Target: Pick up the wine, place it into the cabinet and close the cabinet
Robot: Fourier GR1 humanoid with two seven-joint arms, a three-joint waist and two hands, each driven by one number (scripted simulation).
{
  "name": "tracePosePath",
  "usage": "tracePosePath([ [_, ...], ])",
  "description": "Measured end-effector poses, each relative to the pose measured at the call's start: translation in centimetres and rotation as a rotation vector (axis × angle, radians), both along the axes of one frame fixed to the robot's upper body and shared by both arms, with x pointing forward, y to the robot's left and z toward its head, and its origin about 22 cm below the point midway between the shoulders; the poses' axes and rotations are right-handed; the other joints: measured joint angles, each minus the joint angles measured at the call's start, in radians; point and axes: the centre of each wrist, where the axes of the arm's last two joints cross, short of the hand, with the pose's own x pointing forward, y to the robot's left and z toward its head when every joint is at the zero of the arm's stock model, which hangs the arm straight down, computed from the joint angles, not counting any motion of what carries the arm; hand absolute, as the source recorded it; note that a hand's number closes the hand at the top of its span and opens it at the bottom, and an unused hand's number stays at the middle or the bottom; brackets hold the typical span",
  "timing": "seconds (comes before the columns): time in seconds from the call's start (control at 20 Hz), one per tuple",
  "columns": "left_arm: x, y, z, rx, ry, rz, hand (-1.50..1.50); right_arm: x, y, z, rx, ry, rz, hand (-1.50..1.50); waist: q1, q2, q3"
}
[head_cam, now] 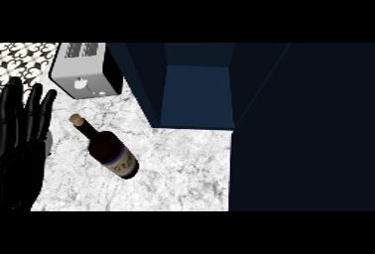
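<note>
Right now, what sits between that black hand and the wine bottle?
Nothing: in the head view only bare marble counter separates the resting left hand from the wine bottle.

Left hand (22,144) and toaster (84,69) cut by the edges.

1. A white marbled counter (183,168) carries the scene.
2. A dark wine bottle (110,151) with a cork stands on it near the middle.
3. A silver toaster (84,69) sits at the counter's back left.
</note>
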Motion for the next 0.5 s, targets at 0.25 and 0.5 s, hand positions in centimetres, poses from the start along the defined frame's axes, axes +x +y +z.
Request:
tracePosePath([
  [0.25,0.6,-0.1,1.8,-0.023,0.04,0.142,-1.5,-0.9,0.5,0.7,-0.004,-0.013,-0.008,-1.5,-0.022,-0.006,0.017],
  [0.5,1.2,-1.2,2.1,-0.178,0.182,0.223,-1.5,-2.9,1.8,0.6,0.069,0.063,0.134,-1.5,-0.034,-0.01,0.022],
])
